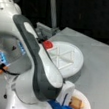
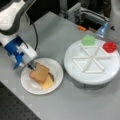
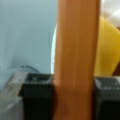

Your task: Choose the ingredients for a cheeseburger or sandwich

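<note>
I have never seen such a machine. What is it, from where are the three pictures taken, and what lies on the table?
It is a white robot arm with a gripper. Two pictures come from cameras off the arm; the close one comes from its wrist. On the grey table is a small plate with a bread square on top of a cheese square. The gripper's fingers are shut on the bread's edge. A large divided tray holds a green leaf and a red disc.

The pincer (image 2: pixel 32 65) hangs low at a front view's left, fingers (image 3: pixel 37 95) clamped.
</note>
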{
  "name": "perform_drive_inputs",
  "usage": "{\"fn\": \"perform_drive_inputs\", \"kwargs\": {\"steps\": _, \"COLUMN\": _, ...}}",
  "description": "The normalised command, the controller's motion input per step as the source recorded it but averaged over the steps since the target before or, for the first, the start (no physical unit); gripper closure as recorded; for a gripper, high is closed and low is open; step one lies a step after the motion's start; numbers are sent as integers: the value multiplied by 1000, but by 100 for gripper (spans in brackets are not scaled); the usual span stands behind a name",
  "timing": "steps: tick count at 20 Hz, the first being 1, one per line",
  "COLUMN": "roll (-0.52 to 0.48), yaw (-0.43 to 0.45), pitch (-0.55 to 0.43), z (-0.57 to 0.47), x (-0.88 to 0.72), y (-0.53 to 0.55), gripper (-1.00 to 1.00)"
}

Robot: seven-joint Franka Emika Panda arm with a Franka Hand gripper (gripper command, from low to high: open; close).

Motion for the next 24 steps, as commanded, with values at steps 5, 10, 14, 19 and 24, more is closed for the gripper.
{"fn": "perform_drive_inputs", "kwargs": {"steps": 5, "roll": 30, "yaw": -58, "pitch": -146, "z": -27, "x": -324, "y": 41, "gripper": 100}}
{"fn": "perform_drive_inputs", "kwargs": {"steps": 10, "roll": -12, "yaw": -103, "pitch": -151, "z": -30, "x": -338, "y": 127, "gripper": 100}}
{"fn": "perform_drive_inputs", "kwargs": {"steps": 14, "roll": 26, "yaw": -173, "pitch": -201, "z": -4, "x": -286, "y": 200, "gripper": 100}}
{"fn": "perform_drive_inputs", "kwargs": {"steps": 19, "roll": 67, "yaw": -201, "pitch": -236, "z": 11, "x": -257, "y": 224, "gripper": 100}}
{"fn": "perform_drive_inputs", "kwargs": {"steps": 24, "roll": 94, "yaw": -227, "pitch": -253, "z": 17, "x": -251, "y": 239, "gripper": -100}}
